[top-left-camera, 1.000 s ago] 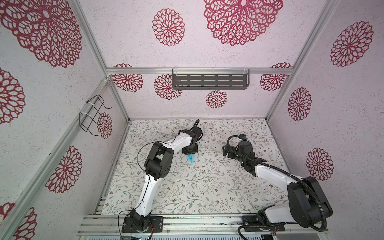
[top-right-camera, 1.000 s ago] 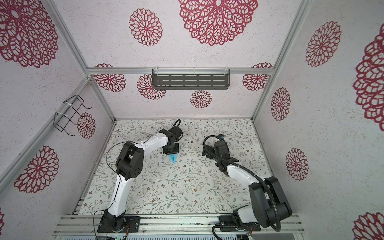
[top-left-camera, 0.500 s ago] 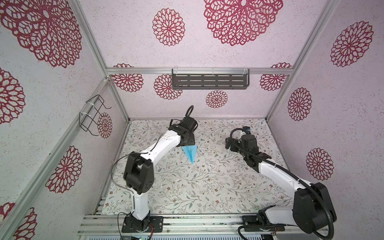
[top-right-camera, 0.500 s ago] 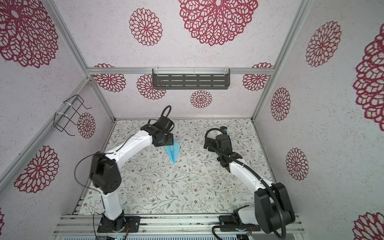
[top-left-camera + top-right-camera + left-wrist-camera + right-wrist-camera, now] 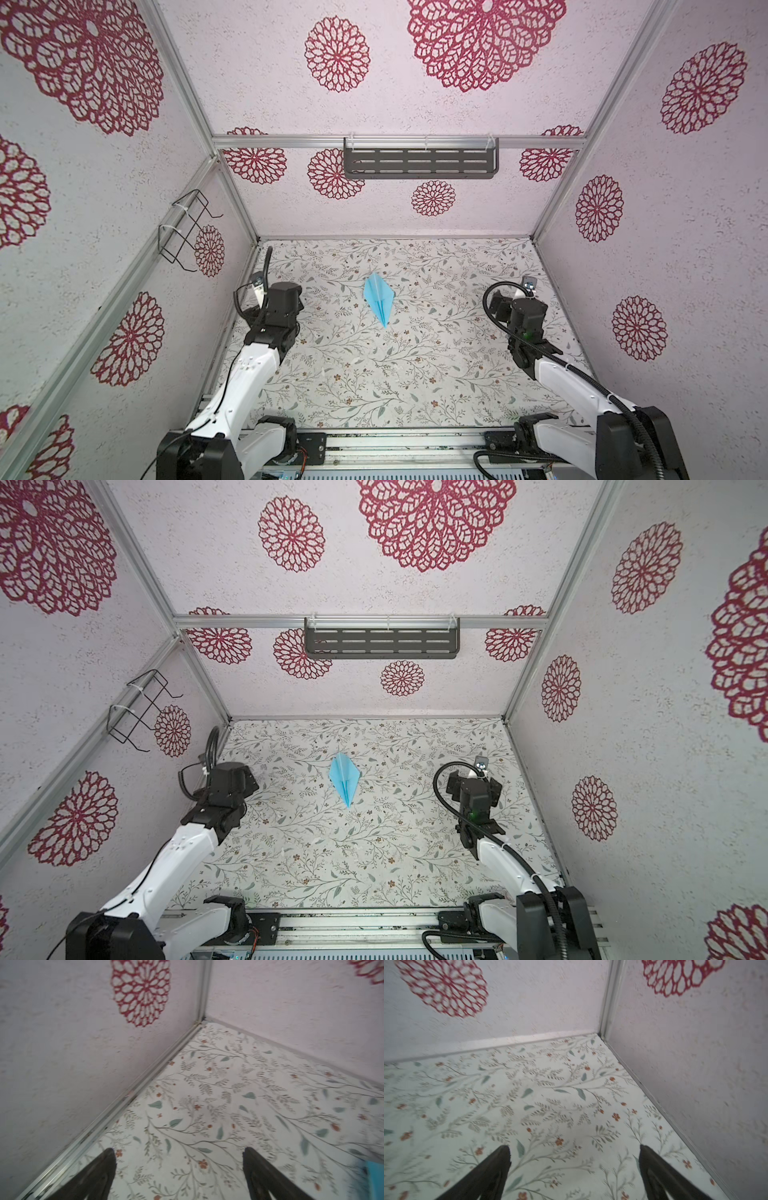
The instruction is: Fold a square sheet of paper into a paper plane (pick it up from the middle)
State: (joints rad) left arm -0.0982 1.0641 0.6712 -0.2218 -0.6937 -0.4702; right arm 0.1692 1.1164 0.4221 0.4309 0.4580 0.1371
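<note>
Top views overlook table [image 5: 415,374]; wrist cameras face corners [image 5: 202,1020].

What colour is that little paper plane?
Light blue; the paper plane shows best in a top view.

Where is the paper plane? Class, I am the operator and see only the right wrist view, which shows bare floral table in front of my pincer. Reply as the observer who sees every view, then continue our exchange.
Observer: The paper plane lies on the table, about midway between the two arms, in both top views.
Operator: Which way does its narrow tip point?
Observer: Toward the arm bases, at the near edge.
Operator: Is the left pincer holding it?
Observer: No. The left pincer is open and empty, and its wrist view shows only a blue corner at the edge.
</note>
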